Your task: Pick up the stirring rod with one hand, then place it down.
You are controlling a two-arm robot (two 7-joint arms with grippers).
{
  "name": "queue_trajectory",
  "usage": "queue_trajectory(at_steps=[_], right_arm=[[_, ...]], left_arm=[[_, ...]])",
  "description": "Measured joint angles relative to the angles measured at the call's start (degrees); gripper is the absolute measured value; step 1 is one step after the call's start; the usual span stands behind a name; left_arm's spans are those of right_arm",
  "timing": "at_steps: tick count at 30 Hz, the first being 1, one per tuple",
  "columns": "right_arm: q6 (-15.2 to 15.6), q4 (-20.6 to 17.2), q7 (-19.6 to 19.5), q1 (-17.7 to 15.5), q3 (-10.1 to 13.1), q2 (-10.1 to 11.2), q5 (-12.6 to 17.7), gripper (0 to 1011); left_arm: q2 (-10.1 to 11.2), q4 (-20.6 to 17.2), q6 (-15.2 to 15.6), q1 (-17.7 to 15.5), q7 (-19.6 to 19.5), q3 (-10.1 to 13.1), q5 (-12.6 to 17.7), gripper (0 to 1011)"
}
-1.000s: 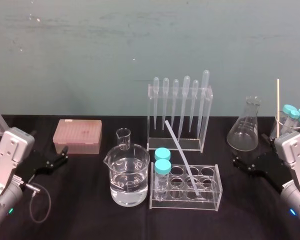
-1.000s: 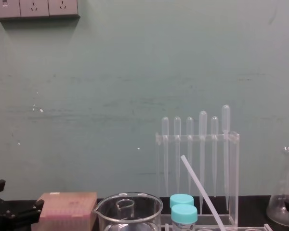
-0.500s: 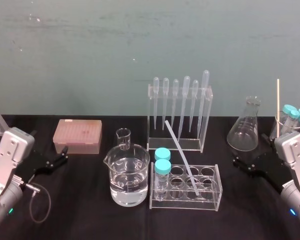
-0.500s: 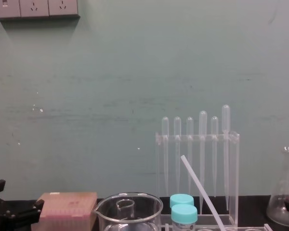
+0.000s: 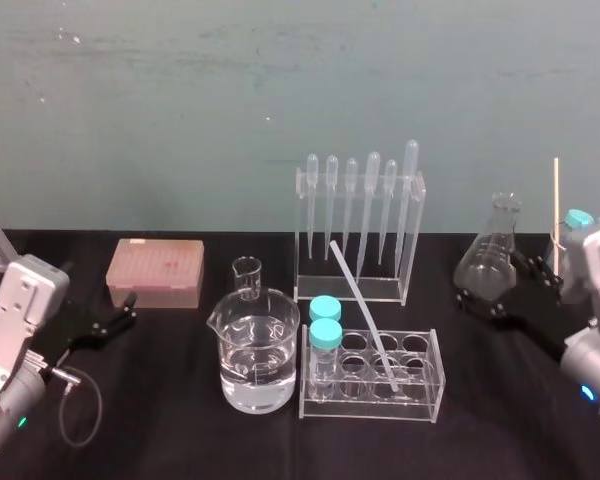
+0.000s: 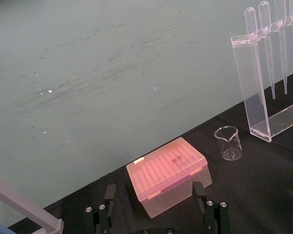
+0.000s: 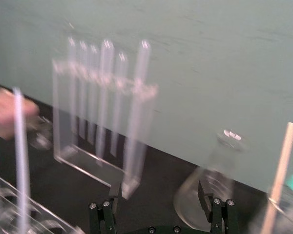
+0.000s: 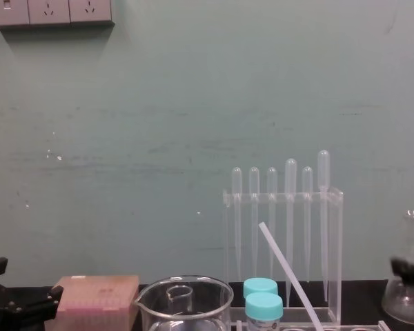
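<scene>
Rod: We find the long, thin, translucent-white stirring rod (image 5: 363,313) leaning in the clear plastic test-tube rack (image 5: 420,400). The rack stands at the middle of the black counter (image 5: 180,430), toward its front edge. The rod's lower end sits in one of the rack's wells. Its upper end tilts toward the back edge and the robot's left. Nothing grips it.
Right hand: We see the black mechanical right gripper (image 5: 490,285) near the counter's right edge, just in front of the clear glass conical flask (image 5: 504,212). In the right wrist view its fingers (image 7: 111,197) stand spread apart with nothing between them. It is well apart from the rod.
Left hand: The black left gripper (image 5: 115,312) sits near the counter's left edge, its fingers likewise spread and empty, facing the pink rectangular tip box (image 5: 155,270).
Rack contents: We count two teal-capped clear tubes (image 5: 325,335) at the rack's left end.
Neighbours: A large glass beaker (image 5: 255,355) holding clear liquid stands just left of the rack, with a small empty glass beaker (image 5: 247,277) behind it.
Back edge: A tall clear pipette rack (image 5: 417,235) with six bulb-topped pipettes stands behind the test-tube rack.
</scene>
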Motion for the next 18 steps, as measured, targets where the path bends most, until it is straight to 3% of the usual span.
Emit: queue_trajectory(at_steps=[4,8,10,13,18], right_arm=[[5.6,-1.6,7.5,2.1,2.0,-1.2,8.0,1003],[9.6,-2.0,12.7,4.1,2.4,-2.1,12.3,1003],[13.0,-1.9,16.8,6.0,1.5,-2.6,15.1,1003],[15.0,-1.3,19.9,8.3,-0.7,-2.7,15.9,1003],[16.3,0.2,21.8,11.1,-3.7,-3.0,15.1,1003]], left_arm=[[0.0,0.0,0.0,0.0,0.0,0.0,0.0,1000],[0.0,0.0,0.0,0.0,0.0,0.0,0.0,1000],[0.0,0.0,0.0,0.0,0.0,0.0,0.0,1000],[0.0,0.0,0.0,0.0,0.0,0.0,0.0,1000],[0.0,0.0,0.0,0.0,0.0,0.0,0.0,1000]])
